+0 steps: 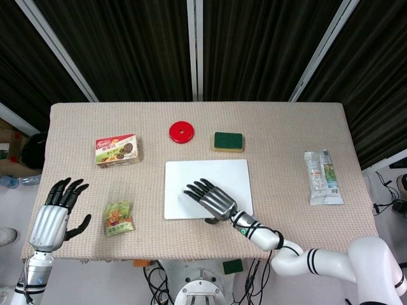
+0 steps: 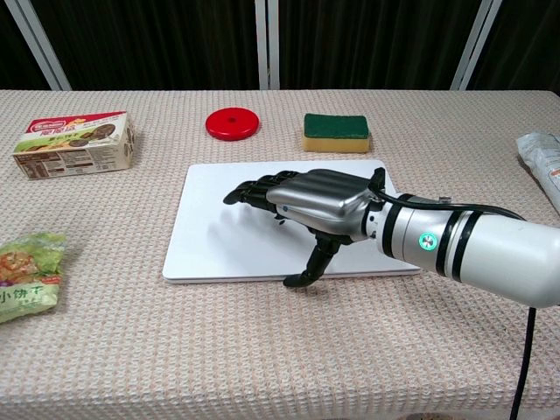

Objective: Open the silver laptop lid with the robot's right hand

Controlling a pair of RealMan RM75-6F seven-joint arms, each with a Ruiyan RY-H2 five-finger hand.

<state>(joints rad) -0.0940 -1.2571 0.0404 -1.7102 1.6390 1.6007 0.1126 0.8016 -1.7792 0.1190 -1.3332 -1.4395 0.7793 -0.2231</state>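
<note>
The silver laptop [image 1: 219, 176] [image 2: 219, 227] lies closed and flat in the middle of the table. My right hand [image 1: 210, 199] [image 2: 302, 203] hovers over the lid's near half, fingers spread and pointing left, and its thumb reaches down to the laptop's front edge. It holds nothing. My left hand [image 1: 54, 216] hangs open over the table's near left corner, seen only in the head view.
Red disc [image 1: 182, 131] and green sponge [image 1: 228, 141] lie behind the laptop. A snack box [image 1: 117, 150] and a green snack bag [image 1: 119, 218] sit to the left, a white packet [image 1: 322, 176] to the right. The cloth-covered table [image 1: 286, 133] ends close in front.
</note>
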